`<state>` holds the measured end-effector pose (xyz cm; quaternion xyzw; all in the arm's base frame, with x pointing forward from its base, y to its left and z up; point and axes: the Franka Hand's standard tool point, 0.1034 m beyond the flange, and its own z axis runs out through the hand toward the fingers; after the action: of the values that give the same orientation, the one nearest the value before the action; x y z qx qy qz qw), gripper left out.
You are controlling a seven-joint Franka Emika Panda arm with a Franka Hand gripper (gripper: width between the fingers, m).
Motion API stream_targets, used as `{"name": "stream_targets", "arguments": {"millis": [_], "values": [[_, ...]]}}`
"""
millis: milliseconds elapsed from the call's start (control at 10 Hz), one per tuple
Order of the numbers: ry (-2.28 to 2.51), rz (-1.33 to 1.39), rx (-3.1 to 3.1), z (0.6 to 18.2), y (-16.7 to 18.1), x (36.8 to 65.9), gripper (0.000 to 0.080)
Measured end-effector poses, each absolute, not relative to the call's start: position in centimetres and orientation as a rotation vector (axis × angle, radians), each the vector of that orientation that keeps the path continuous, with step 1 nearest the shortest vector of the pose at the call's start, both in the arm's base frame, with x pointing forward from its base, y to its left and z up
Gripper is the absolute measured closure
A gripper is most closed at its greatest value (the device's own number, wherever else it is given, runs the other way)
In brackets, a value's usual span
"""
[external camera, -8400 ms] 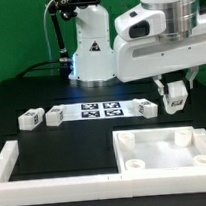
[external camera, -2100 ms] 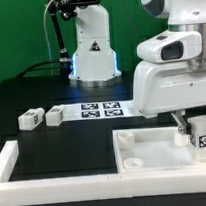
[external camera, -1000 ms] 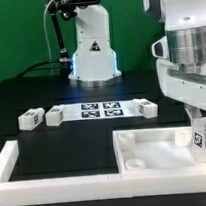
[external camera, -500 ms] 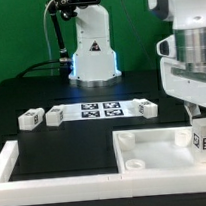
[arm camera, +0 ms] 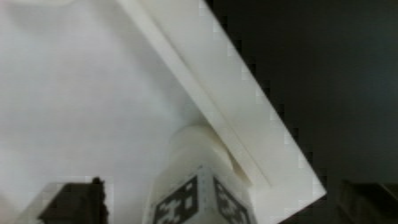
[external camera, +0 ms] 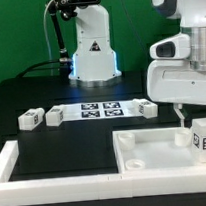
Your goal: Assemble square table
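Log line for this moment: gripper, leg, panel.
gripper: open, around leg block's upper part | leg block: upright, unheld, at square panel corner, exterior view's right | other leg blocks: three by marker board

The exterior view looks from the front edge of the table (external camera: 51, 100), a little above and at middle distance, straight toward the arm's base (external camera: 90, 52) in the upper centre. The wrist view looks steeply down from very near on the panel (arm camera: 89, 110) rim and a leg (arm camera: 196, 195). Both lie in the exterior frame's lower right.

Square panel (external camera: 145, 153) partly beyond the exterior view's right edge
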<state>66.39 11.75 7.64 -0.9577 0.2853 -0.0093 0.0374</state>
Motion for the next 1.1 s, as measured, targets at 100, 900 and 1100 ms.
{"name": "stream_targets", "arguments": {"millis": [100, 900, 1100], "values": [[0.581, -0.038, -3.02, 7.4, 11.1, 66.4, 0.0151], [0.194, -0.064, -3.094, 7.5, 10.6, 67.5, 0.0511], [0.451, -0.059, -3.063, 7.5, 10.7, 67.5, 0.0511]]}}
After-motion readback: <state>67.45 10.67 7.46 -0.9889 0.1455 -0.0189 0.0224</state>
